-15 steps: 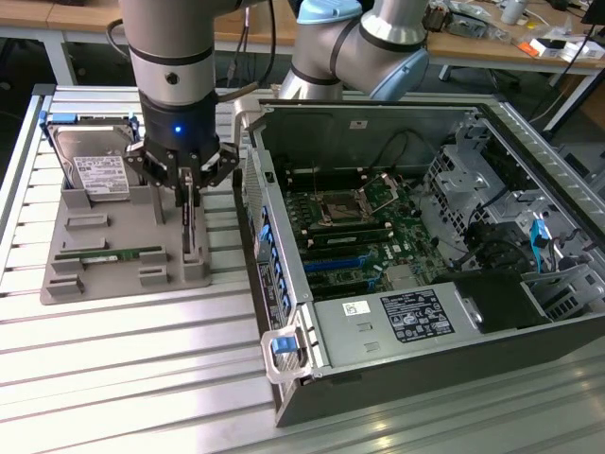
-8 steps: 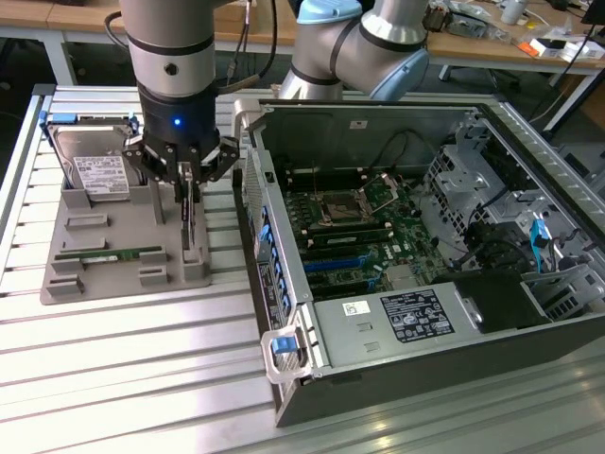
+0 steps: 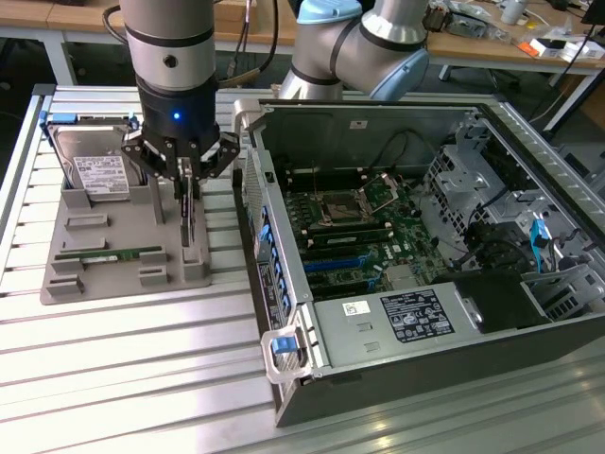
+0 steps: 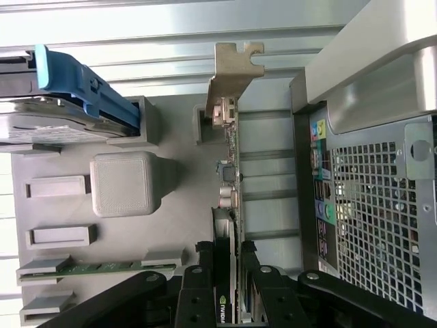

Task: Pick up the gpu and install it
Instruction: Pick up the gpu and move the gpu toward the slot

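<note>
gpu (image 4: 231,171) bracket (image 4: 229,75) — bare tan metal; tray (image 3: 109,279) — matt grey plastic

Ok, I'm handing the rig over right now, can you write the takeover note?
Gripper: closed from above on the thin dark gpu card with the tan metal bracket.
Gpu card: standing on edge in its slot on the grey plastic tray, beside the open metal computer case.
Done: card gripped.
Left: card not yet lifted out of the tray, not yet installed in the case.
</note>
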Robot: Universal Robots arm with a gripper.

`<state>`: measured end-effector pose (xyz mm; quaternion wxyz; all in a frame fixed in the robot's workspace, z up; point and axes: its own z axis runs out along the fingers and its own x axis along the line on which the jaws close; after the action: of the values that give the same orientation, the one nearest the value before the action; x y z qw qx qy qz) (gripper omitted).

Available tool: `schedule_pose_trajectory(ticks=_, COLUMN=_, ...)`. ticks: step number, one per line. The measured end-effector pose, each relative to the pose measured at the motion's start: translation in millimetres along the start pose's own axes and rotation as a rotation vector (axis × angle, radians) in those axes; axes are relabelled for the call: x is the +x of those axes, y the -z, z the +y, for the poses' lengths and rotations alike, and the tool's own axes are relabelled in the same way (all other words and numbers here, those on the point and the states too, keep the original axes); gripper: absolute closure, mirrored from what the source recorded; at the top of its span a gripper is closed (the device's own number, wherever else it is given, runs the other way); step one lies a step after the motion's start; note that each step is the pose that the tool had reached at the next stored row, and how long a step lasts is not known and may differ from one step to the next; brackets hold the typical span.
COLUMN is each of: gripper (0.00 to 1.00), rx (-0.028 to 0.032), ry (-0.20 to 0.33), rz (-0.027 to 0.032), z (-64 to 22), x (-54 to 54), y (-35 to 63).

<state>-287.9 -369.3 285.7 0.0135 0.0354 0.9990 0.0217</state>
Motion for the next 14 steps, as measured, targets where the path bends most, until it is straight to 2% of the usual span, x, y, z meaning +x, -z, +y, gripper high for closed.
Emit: schedule_pose_trajectory(ticks=14, gripper=0.73, rx=0.0000, ry=0.000, rz=0.0000, z=0.6, x=-0.3, y=13.6)
